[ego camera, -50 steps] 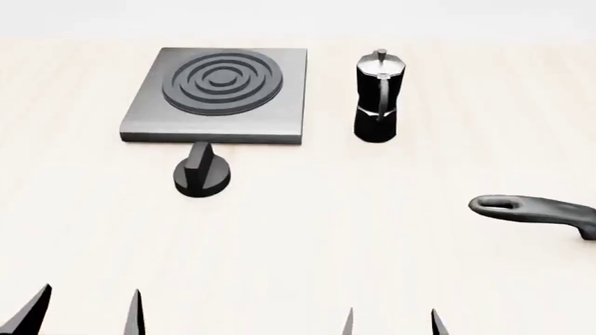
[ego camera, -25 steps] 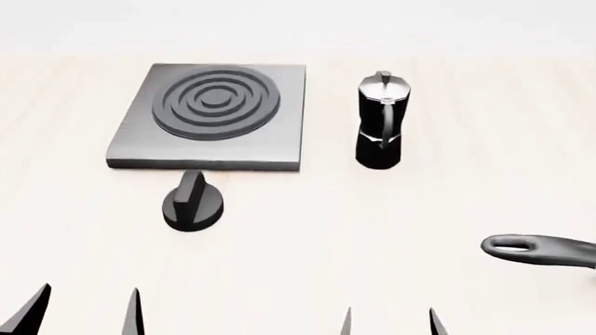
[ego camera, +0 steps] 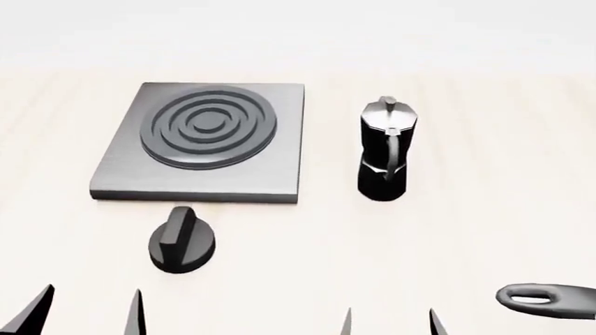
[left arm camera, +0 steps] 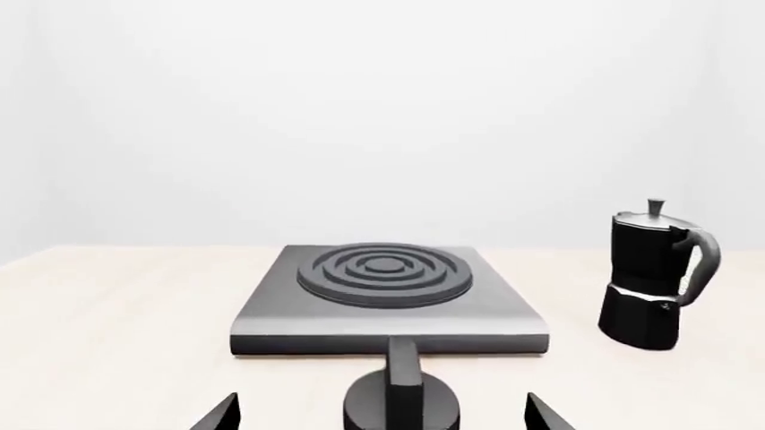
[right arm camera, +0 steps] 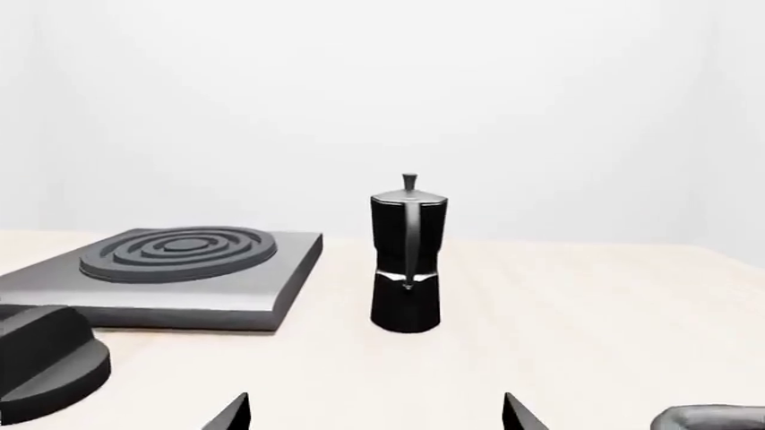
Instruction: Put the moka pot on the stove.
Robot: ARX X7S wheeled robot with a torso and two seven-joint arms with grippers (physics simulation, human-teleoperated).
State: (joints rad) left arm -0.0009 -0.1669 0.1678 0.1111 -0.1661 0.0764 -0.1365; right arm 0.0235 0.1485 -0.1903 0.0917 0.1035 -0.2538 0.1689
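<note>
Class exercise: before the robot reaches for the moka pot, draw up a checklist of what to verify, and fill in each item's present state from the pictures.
1. Moka pot stands upright on the table, beside the stove, not on it: ok.
2. Stove rings bare, free to receive the pot: ok.
3. Right gripper jaws apart and holding nothing: ok.
4. Left gripper jaws apart, holding nothing: ok.
5. Way from the right gripper to the pot free of other things in the right wrist view; the pan handle lies off to the side: ok.
6. Knob lies apart from the stove's near edge, off the pot's likely path: ok.
</note>
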